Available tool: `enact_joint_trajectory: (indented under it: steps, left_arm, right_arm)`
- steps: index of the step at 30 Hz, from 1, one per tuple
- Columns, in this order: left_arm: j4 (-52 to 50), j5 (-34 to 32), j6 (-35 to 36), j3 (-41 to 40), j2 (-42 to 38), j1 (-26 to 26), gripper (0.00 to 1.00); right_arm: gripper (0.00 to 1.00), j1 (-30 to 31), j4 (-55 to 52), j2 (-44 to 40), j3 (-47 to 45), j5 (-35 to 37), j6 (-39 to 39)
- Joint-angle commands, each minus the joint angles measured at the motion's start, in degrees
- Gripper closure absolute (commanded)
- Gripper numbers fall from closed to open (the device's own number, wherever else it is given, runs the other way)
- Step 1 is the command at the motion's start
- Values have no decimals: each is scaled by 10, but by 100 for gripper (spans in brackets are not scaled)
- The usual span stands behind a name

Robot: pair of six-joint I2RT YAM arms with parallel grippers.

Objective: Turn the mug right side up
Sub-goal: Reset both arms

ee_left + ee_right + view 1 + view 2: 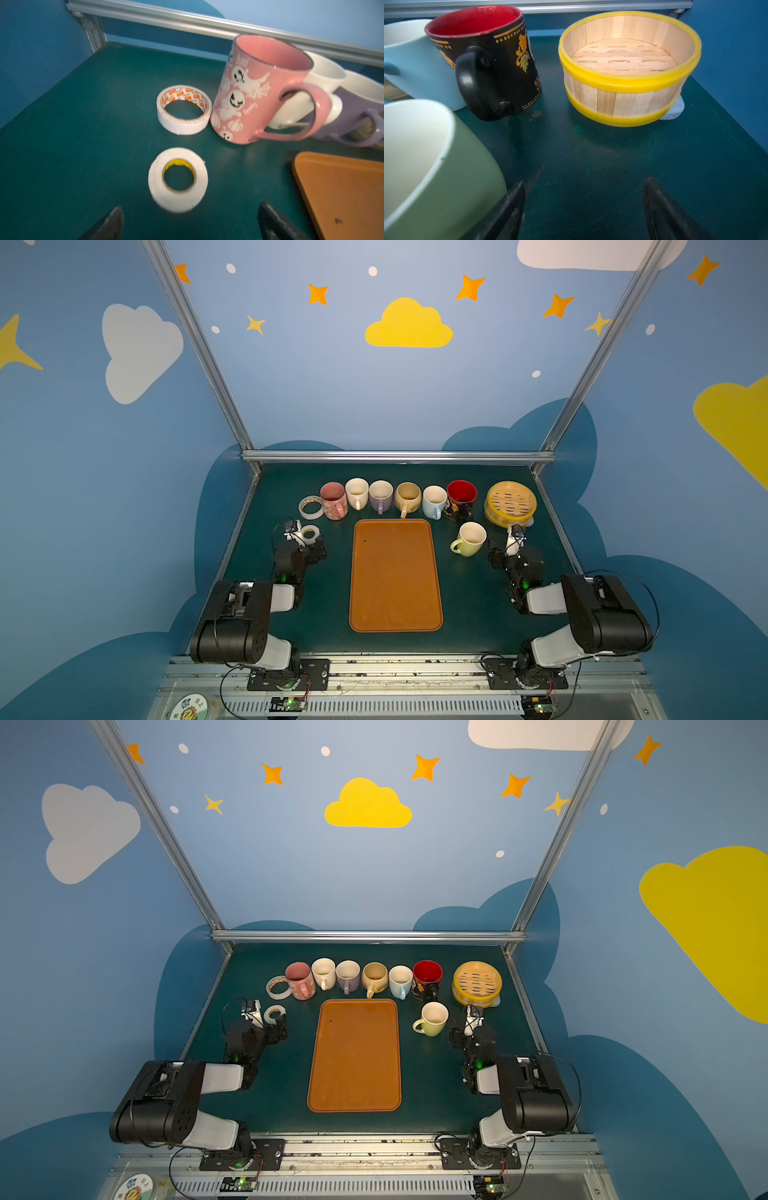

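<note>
A: Mug's position?
B: The green mug point(471, 539) stands upright, mouth up, just off the far right corner of the tray point(395, 614); handle toward the tray.
A: Grippers?
B: The left gripper point(190, 216) and right gripper point(584, 193) flank the tray — both spread wide, holding nothing.

Green table point(478, 614) bears seven mugs point(381, 495), tray point(395, 576), steamer basket point(510, 502), two tape rolls point(311, 507).
</note>
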Motion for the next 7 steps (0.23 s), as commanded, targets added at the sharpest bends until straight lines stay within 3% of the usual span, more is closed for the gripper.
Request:
enact_joint_trajectory:
  steps: [1, 3, 5, 7]
  left_arm:
    - [11, -47, -8, 32, 19, 0, 0]
    - [-105, -73, -19, 108, 32, 0, 0]
    - [-10, -64, -15, 47, 18, -1, 0]
    - [-27, -61, -15, 55, 20, -1, 0]
  right_arm:
    - [18, 3, -44, -1, 59, 14, 9]
    - [18, 6, -104, -1, 89, 23, 11]
    - [18, 6, -76, 4, 79, 25, 11]
    - [19, 5, -105, 3, 93, 19, 12]
